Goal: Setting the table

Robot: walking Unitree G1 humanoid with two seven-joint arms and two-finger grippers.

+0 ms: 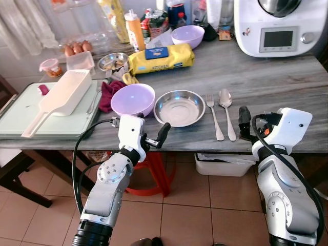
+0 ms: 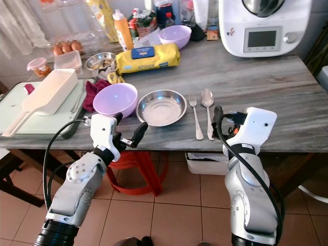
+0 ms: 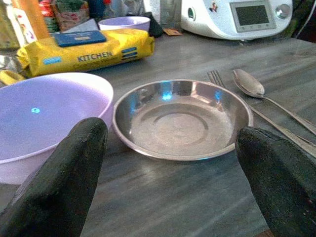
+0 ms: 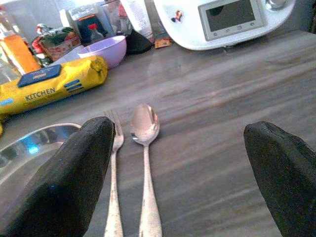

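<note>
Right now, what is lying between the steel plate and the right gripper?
A fork and a spoon lie side by side between the steel plate and the right gripper, as the left eye view shows.

A grey wood-grain table (image 1: pixel 266 77) carries everything. Near its front edge a lilac bowl (image 1: pixel 133 99) sits touching a steel dish (image 1: pixel 179 107), and just right of the dish a fork (image 1: pixel 214 116) and spoon (image 1: pixel 227 110) lie side by side, handles toward the edge. At the left end rests a pale green tray (image 1: pixel 15 123), with a red cloth (image 1: pixel 110 92) between it and the bowl. Further back lie a yellow pack (image 1: pixel 161 59) marked KITCHEN, a small steel bowl (image 1: pixel 113 61), a clear tub (image 1: pixel 80 60), a second lilac bowl (image 1: pixel 187 36) and bottles. A white kitchen machine (image 1: pixel 279 25) stands at the far right.
</note>
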